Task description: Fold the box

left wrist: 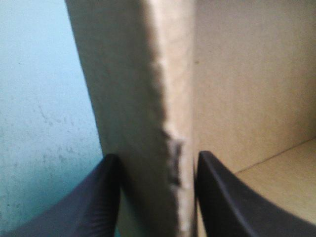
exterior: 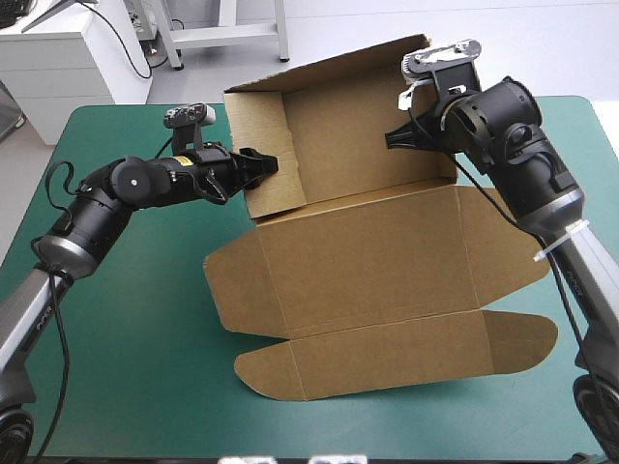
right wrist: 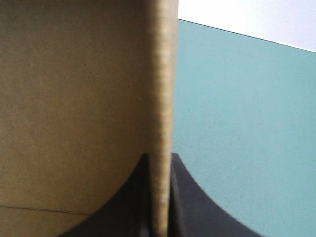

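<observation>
The box (exterior: pixel 368 261) sits in the middle of the table, half made. Toward 12 o'clock its far panel stands up, with a side wall turned forward at each end. Toward 6 o'clock two broad panels lie flat on the teal-green cover (exterior: pixel 145 329), with flaps sticking out at 3 and 9 o'clock.

From above, the left gripper (exterior: pixel 266 164) reaches in from 9 o'clock to the left wall (exterior: pixel 266 155). The right gripper (exterior: pixel 395 140) comes from 3 o'clock to the raised board's right end, up near its top edge. From that height I cannot tell how firmly either one grips.

The wrist cameras settle it. Along the left gripper, the thick, ragged edge of the wall fills the gap between the two black fingers (left wrist: pixel 98 197), which are half open and still closing on the board. The cover lies on the outer side and the inside corner of the box on the other. Along the right gripper, the right wall (right wrist: pixel 160 89) runs edge-on between fingers almost touching, pinched tight, with brown board on one side and bare cover on the other.
</observation>
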`<action>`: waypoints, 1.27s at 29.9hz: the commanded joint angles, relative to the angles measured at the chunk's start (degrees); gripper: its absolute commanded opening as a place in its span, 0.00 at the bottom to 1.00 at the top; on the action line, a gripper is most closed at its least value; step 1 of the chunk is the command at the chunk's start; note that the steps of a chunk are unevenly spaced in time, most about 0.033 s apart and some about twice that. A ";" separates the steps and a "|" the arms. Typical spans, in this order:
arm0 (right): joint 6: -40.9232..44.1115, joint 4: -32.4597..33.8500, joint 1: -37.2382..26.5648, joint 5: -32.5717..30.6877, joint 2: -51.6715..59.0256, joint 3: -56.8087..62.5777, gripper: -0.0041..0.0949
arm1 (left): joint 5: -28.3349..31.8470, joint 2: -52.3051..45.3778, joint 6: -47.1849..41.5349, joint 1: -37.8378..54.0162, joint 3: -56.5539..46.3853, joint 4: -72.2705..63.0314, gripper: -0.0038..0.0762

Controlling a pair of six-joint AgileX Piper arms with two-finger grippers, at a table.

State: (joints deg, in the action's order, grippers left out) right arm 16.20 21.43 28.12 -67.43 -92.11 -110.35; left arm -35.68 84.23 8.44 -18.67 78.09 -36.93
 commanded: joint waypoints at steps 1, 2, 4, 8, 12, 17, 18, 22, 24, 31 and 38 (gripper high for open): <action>0.14 0.77 0.16 3.20 3.03 -2.15 0.04 | 4.12 -2.41 0.97 -0.49 1.50 -2.45 0.11; 0.14 0.77 0.16 3.07 3.03 -2.15 0.04 | 4.21 -2.41 1.63 -0.49 1.50 -2.45 0.04; 0.14 0.77 0.16 2.98 2.92 -2.15 0.04 | 4.21 -2.41 1.97 -0.49 1.50 -2.45 0.04; 0.39 0.67 0.16 1.88 2.44 -2.15 0.04 | 3.72 -2.41 1.70 -0.49 1.71 -2.00 0.04; 1.53 0.42 0.16 0.04 1.55 -2.15 0.04 | 3.05 -2.41 -4.99 -1.45 3.16 6.97 0.04; 1.77 -1.79 0.05 -2.15 -0.18 -2.05 0.04 | -2.12 -1.97 -17.17 -5.30 7.05 24.91 0.04; 1.77 -2.46 0.04 -3.44 -1.00 -2.05 0.04 | -5.03 -1.22 -20.68 -5.85 8.52 29.88 0.04; 1.01 -7.71 -0.04 -3.96 -3.48 -1.21 0.04 | -13.43 1.73 -23.44 -6.33 12.95 34.04 0.04; 0.53 -11.01 -0.04 -3.96 -4.48 -0.01 0.04 | -17.41 3.58 -23.44 -6.33 15.08 33.95 0.04; -0.11 -13.40 -0.04 -3.96 -4.73 7.93 0.04 | -25.61 10.23 -23.58 -6.33 20.11 33.84 0.04; -2.90 -17.66 -2.40 -3.96 -5.82 12.82 0.04 | -34.45 16.30 -23.47 -6.33 20.74 33.94 0.04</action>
State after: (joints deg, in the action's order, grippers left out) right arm 17.52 6.97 27.10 -71.06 -99.78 -97.11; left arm -69.50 101.46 -15.41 -24.32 96.65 -1.86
